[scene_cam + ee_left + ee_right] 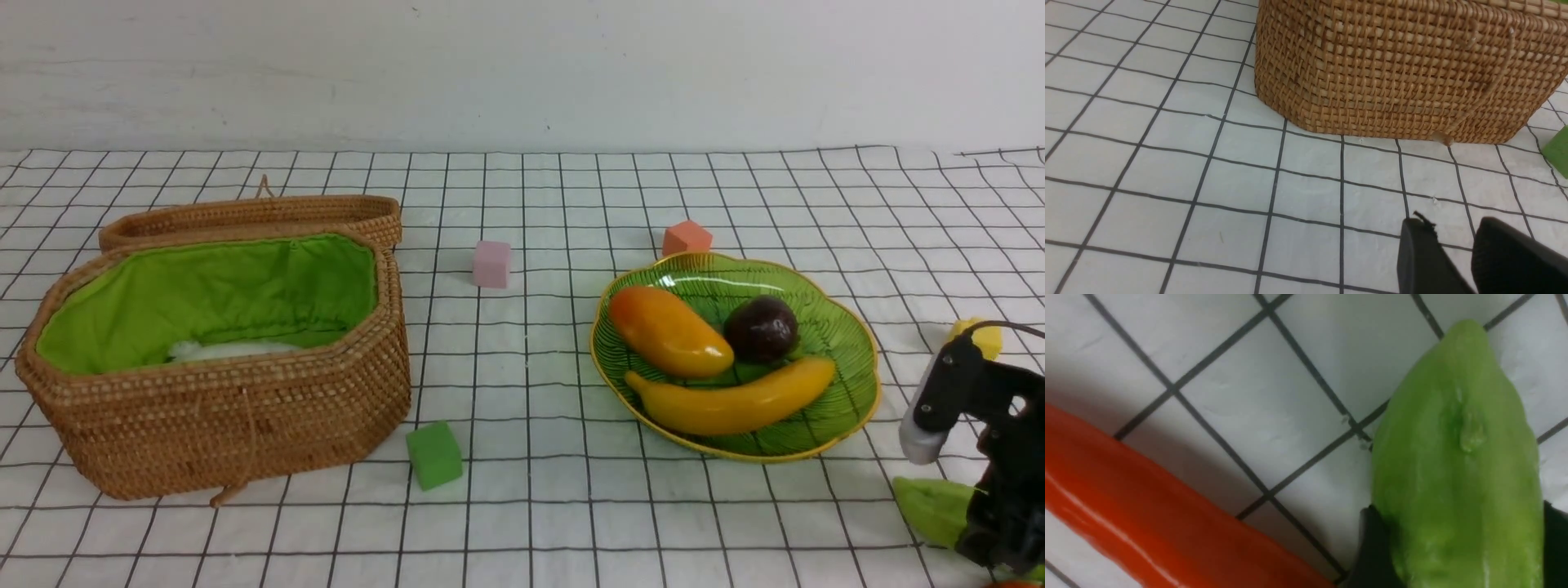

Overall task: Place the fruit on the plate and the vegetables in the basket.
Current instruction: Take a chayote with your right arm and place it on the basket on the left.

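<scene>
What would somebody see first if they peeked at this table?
Probably the big brown wicker basket at the left, with its bright green lining. Next, the green leaf-shaped plate right of the middle, holding a mango, a banana and a dark mangosteen. At the near right corner, the right claw straddles a light green gourd.

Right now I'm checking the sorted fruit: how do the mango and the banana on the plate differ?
The mango is a short, plump oval; the banana is long, slim and curved. The mango shades from orange to yellow; the banana is evenly yellow. The mango lies toward the far left of the plate; the banana lies along its near rim. Both rest on the plate beside the mangosteen.
</scene>
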`<action>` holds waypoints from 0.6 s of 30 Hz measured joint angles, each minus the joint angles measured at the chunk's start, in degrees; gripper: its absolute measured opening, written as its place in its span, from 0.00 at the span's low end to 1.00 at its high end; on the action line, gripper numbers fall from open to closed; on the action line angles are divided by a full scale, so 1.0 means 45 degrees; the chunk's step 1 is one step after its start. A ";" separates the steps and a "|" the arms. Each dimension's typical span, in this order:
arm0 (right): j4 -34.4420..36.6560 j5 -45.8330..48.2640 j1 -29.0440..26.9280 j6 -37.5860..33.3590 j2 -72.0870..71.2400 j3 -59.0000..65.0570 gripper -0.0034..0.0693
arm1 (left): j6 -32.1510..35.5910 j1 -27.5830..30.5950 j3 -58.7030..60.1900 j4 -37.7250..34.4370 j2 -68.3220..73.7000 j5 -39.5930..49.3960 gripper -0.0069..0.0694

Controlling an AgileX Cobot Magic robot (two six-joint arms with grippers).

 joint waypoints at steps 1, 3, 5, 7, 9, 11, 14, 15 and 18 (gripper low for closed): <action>-0.0042 0.0183 0.0000 0.0147 0.0156 -0.0182 0.70 | 0.0000 0.0000 0.0000 0.0000 0.0000 0.0000 0.35; -0.0070 0.0703 0.0000 0.0367 0.0449 -0.0658 0.70 | 0.0000 0.0000 0.0000 0.0000 0.0000 0.0000 0.35; -0.0070 0.1103 0.0000 0.0571 0.0584 -0.1027 0.70 | 0.0000 0.0000 0.0000 0.0000 0.0000 0.0000 0.35; 0.0050 0.1596 0.0000 0.0958 0.0746 -0.1659 0.70 | 0.0000 0.0000 0.0000 0.0000 0.0000 0.0000 0.35; 0.0577 0.1975 0.0000 0.1079 0.0710 -0.2441 0.70 | 0.0000 0.0000 0.0000 0.0000 0.0000 0.0000 0.35; 0.1731 0.2410 0.0000 0.1124 0.0334 -0.3488 0.70 | 0.0000 0.0000 0.0000 0.0000 0.0000 0.0000 0.35; 0.3785 0.3039 0.0112 0.0832 -0.0362 -0.5181 0.70 | 0.0000 0.0000 0.0000 0.0000 0.0000 0.0000 0.36; 0.4670 0.3309 0.0262 0.0768 -0.0632 -0.6026 0.70 | 0.0000 0.0000 0.0000 0.0000 0.0000 0.0000 0.36; 0.6617 0.3547 0.1301 0.0804 -0.0932 -0.8053 0.70 | 0.0000 0.0000 0.0000 0.0000 0.0000 0.0000 0.36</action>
